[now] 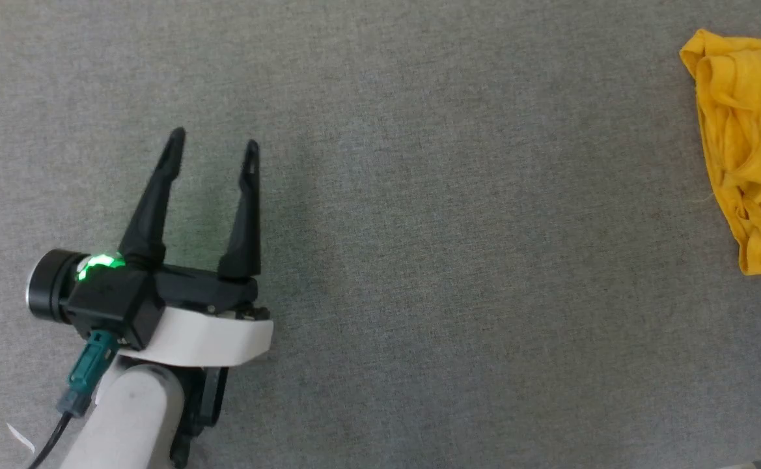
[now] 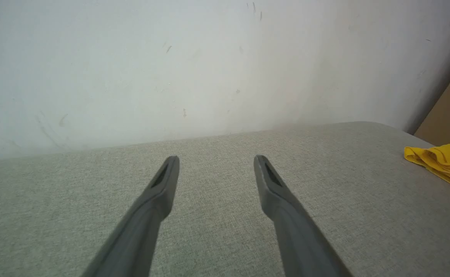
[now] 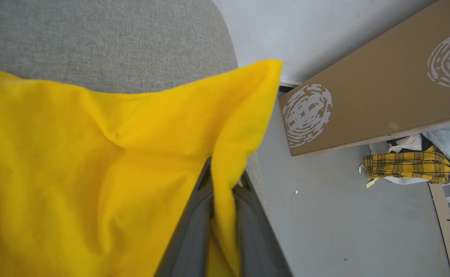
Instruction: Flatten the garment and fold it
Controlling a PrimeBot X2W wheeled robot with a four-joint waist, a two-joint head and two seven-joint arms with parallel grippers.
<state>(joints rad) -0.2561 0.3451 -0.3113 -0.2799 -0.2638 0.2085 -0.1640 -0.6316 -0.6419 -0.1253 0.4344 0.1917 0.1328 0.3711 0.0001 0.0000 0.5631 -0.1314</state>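
One garment [image 1: 748,150], bright yellow and soft, lay crumpled in loose folds at the right edge of the grey woven worktop [image 1: 452,260]. The right pincer [image 3: 225,184] pinched a fold of that yellow cloth between its two dark fingers, one pointed corner standing up above them. Well apart, the left pincer [image 1: 214,140] hovered over bare worktop, its two tapering fingers spread with nothing between them. Past the worktop's rounded corner stood one brown cardboard panel [image 3: 382,88] bearing two white swirl prints.
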